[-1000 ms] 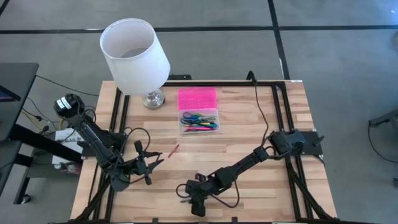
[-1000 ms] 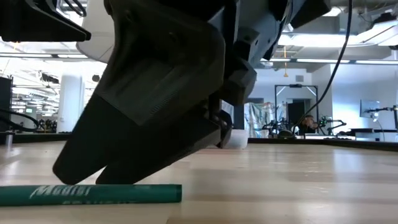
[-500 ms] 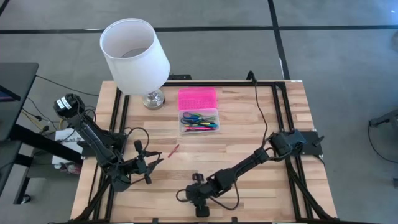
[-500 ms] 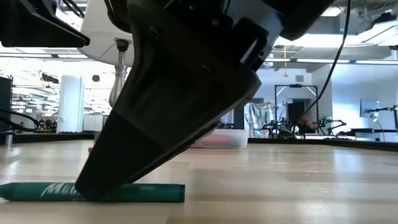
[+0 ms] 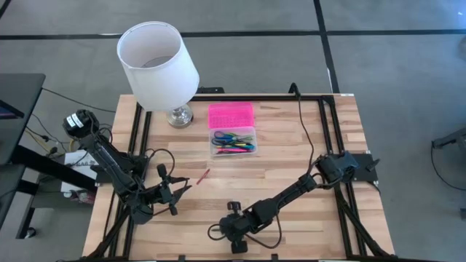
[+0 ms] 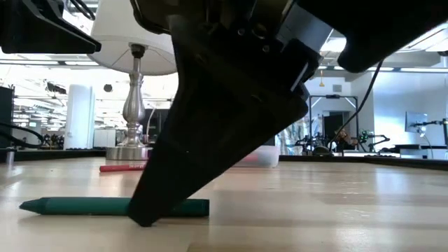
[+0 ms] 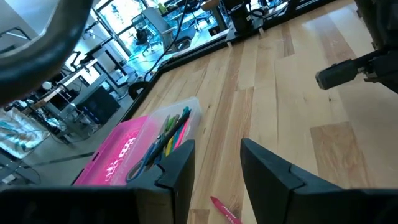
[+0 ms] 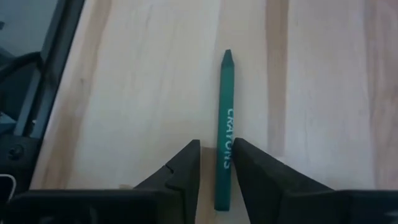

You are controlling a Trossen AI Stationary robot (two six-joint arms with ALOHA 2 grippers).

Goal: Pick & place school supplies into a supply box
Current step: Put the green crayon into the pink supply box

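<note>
The green crayon (image 8: 224, 127) lies flat on the table (image 5: 291, 145) at its near edge, and I have the right gripper (image 8: 215, 163) down over its blunt end, one finger on either side. The fingers stand narrowly apart around the crayon; from the low view the tip reaches the wood, but I can't say they are pressing on it yet, so I'd call this one bracketed, not grasped.

Farther in, a pink pencil (image 5: 202, 176) lies loose on the wood near the left gripper (image 5: 177, 192), which hovers just beside it with fingers partly open and holding nothing.

Beyond that sits the supply box (image 5: 233, 143), clear base with its pink lid (image 5: 231, 115) folded back, already holding scissors and several coloured pens. So my judgement is that most of the job is done: two pieces left, green and pink.

The white lamp (image 5: 156, 65) stands at the far left corner, just beside the box. I judge it no obstacle to the right arm's path, though the left arm would pass nearer.
</note>
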